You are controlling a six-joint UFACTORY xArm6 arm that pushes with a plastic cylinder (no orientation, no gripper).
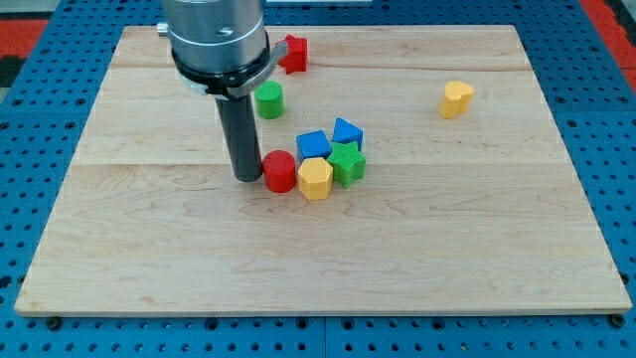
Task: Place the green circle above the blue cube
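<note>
The green circle (269,99) stands on the wooden board (149,249), up and left of the cluster. The blue cube (313,145) sits in the cluster's upper left. My tip (247,176) rests on the board just left of the red circle (279,171), touching or nearly touching it. The tip is below the green circle and left of the blue cube. The rod rises from the tip to the arm's grey body (219,40) at the view's top.
The cluster also holds a second blue block (348,132), a green star (347,162) and a yellow hexagon (315,179). A red star (292,54) lies at the top, partly behind the arm. A yellow heart (456,98) lies at the right.
</note>
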